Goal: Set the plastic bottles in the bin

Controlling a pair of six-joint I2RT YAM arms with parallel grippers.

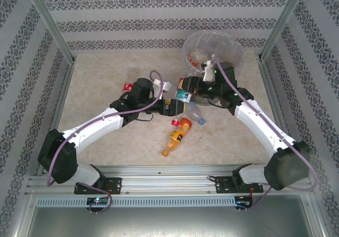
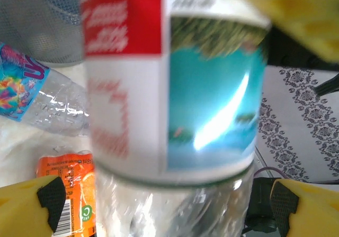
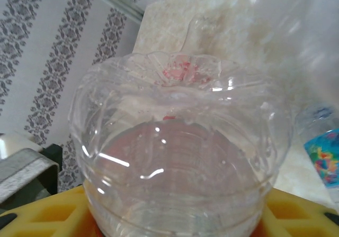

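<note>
Patterned striped wallpaper [image 1: 159, 25] surrounds the beige mottled bench [image 1: 106, 78]; the grey bag-lined bin [image 1: 233, 38] stands at the back, just right of centre. From above, the red-and-teal-labelled clear plastic bottle [image 1: 184, 92] hangs between the arms near the bin. The wrist views show the right claw [image 3: 180, 216] gripping it and the left claw [image 2: 164, 202] wide.

Both arms stretch forward and inward, tips almost meeting; left gripper [image 1: 177, 103] gapes wide, right gripper [image 1: 189, 87] pinches a bottle [image 2: 212, 89].
</note>
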